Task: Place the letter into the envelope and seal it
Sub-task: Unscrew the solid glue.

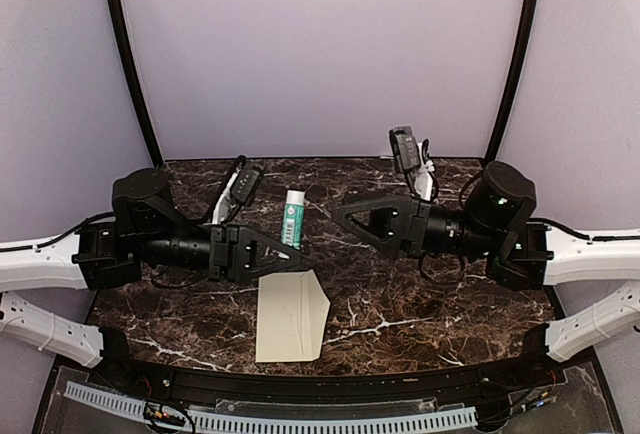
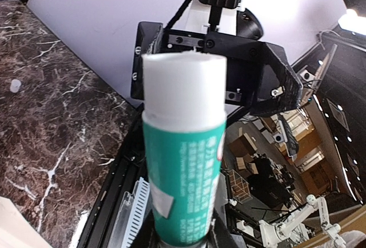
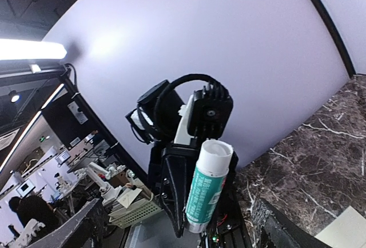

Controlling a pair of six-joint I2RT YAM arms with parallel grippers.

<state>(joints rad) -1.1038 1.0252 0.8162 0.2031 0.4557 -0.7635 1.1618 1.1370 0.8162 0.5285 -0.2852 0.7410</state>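
The cream envelope [image 1: 290,316] lies flat near the table's front edge, its pointed flap to the right. Corners of it show in the wrist views [image 2: 10,232] [image 3: 346,231]. The letter is hidden from every view. My left gripper [image 1: 288,250] [image 2: 183,235] is shut on the lower end of a green-and-white glue stick [image 1: 294,216] [image 2: 183,162] [image 3: 209,188], held upright above the envelope's far edge with its uncapped white top up. My right gripper [image 1: 345,212] [image 3: 183,238] faces the stick from the right, open and apart from it.
A small white cap [image 2: 15,85] sits on the dark marble table [image 1: 420,304] to the left. Purple walls close the back and sides. A black rail with a white slotted strip [image 1: 300,419] runs along the near edge.
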